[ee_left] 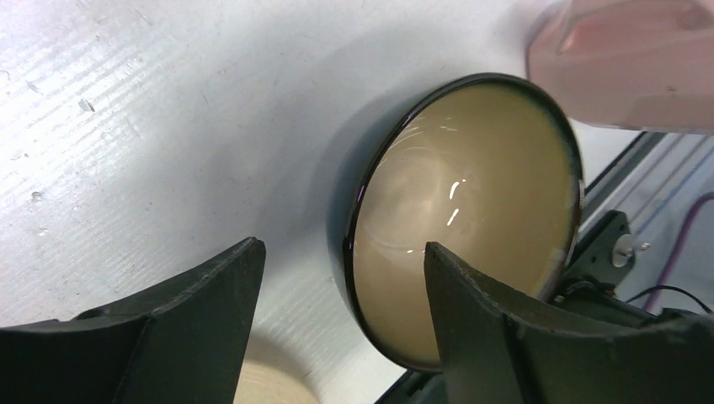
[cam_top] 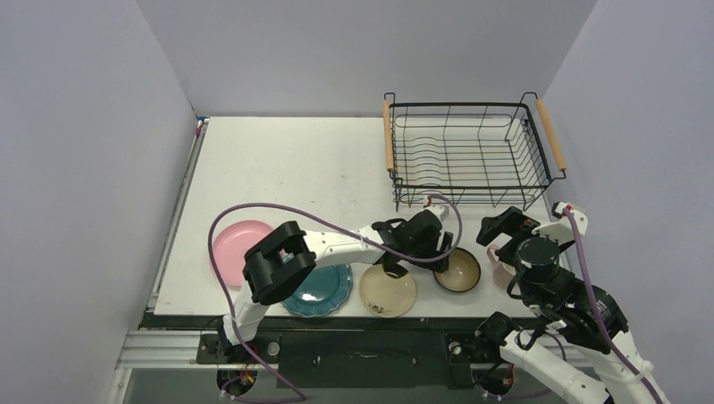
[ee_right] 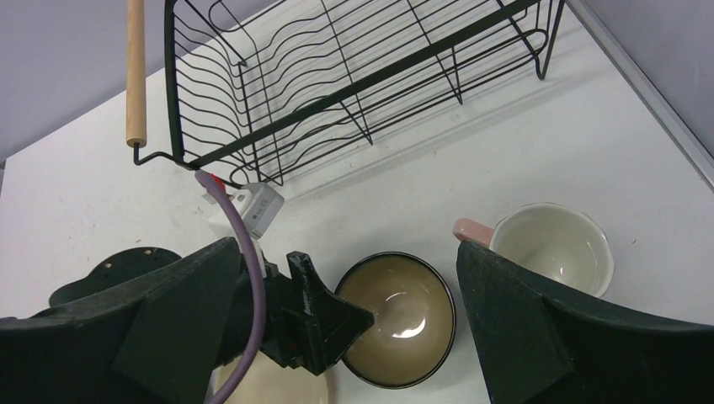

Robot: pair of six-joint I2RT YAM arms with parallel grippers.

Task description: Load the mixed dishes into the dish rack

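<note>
Wide apart and empty: left pincer [ee_left: 341,248], right pincer [ee_right: 347,246], both near dark bowl [ee_left: 467,227].

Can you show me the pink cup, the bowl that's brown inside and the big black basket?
pink cup [ee_right: 551,248], right wrist view, on its pale inside.
dark bowl [ee_right: 396,318], right wrist view, on its beige inside.
dish rack [cam_top: 388,135], top external view, on its left wooden handle.
</note>
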